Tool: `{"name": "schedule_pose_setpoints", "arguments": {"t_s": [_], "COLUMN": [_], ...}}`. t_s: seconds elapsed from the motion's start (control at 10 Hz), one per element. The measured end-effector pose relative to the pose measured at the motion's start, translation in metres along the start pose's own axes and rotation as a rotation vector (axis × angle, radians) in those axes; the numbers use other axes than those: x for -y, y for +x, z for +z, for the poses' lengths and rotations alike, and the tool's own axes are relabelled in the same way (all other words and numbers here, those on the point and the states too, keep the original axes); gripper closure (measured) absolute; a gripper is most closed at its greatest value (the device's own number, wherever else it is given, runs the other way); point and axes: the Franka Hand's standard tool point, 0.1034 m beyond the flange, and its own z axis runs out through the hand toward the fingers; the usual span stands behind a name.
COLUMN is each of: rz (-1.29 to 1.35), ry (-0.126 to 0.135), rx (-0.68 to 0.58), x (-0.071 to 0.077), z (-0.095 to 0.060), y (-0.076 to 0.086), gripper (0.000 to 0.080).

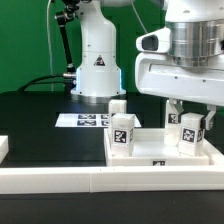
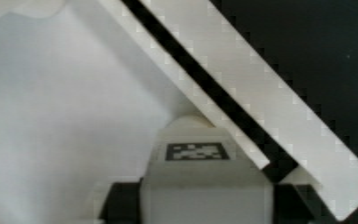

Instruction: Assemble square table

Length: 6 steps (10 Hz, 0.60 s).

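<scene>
Gripper [image 1: 190, 128] down on the exterior view's right, jaws drawn in around a small white leg [image 2: 197, 158] — tag facing the wrist camera, so the hold looks square. That leg stands on the square top [image 1: 160, 155] beside its raised rim; the other legs [image 1: 122, 133] already stand upright at the other corners, tags visible
</scene>
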Motion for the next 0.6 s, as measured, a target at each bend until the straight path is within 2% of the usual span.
{"name": "schedule_pose_setpoints", "arguments": {"t_s": [0.3,0.6], "rz": [0.278,0.486], "ry": [0.063,0.068], "rx": [-0.035,-0.029], "x": [0.0041,0.0059], "z": [0.0,0.0002], "y": [0.0006,-0.0016], "gripper": [0.0509,0.0509]}}
